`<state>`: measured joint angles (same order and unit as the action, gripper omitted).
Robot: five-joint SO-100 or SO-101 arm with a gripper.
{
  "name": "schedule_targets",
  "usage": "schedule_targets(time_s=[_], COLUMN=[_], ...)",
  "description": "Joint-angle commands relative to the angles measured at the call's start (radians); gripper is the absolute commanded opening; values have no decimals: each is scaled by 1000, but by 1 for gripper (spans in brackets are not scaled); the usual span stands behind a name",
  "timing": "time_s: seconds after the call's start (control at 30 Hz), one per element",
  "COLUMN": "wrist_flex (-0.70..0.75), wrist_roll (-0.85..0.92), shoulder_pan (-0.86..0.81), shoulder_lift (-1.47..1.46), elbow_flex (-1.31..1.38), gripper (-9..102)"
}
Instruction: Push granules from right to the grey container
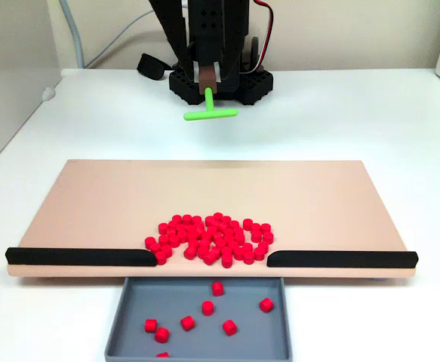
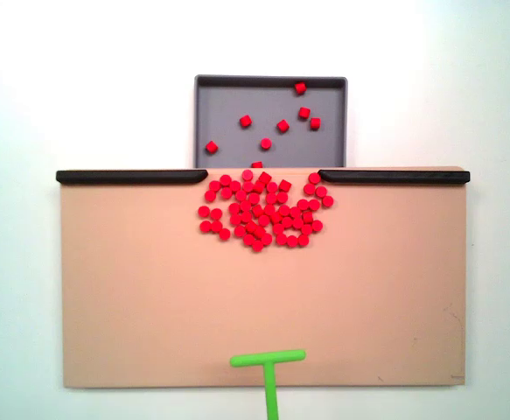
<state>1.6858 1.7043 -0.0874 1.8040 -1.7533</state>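
Observation:
A heap of red granules (image 1: 210,237) lies on the tan board (image 1: 99,211), right at the gap between its two black strips. Beyond that gap sits the grey container (image 1: 257,341), with several loose granules (image 1: 207,308) scattered inside. My gripper (image 1: 207,84) hangs behind the board's far edge, shut on the stem of a green T-shaped pusher (image 1: 210,113). In the fixed view from above, the pusher (image 2: 268,359) hovers over the board's near edge, well apart from the granules (image 2: 263,212). There the container (image 2: 228,101) is at the top.
Black strips (image 1: 76,256) (image 1: 342,259) line the board's edge on either side of the gap. The arm's black base (image 1: 220,79) stands behind the board on a white table (image 1: 370,113). A chunky black piece lies left of the base.

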Motion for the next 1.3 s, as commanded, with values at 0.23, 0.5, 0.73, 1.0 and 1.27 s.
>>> schedule_targets(time_s=[0.23, 0.5, 0.73, 1.0, 1.27], wrist_flex=[3, 3, -38, -207, -206], wrist_roll=[49, 175, 465, 781, 1117], shoulder_pan=[-43, -98, -202, -287, -342], shoulder_lift=[3, -115, -123, -235, -295], elbow_flex=[71, 167, 170, 199, 219], gripper=[0, 0, 0, 0, 0])
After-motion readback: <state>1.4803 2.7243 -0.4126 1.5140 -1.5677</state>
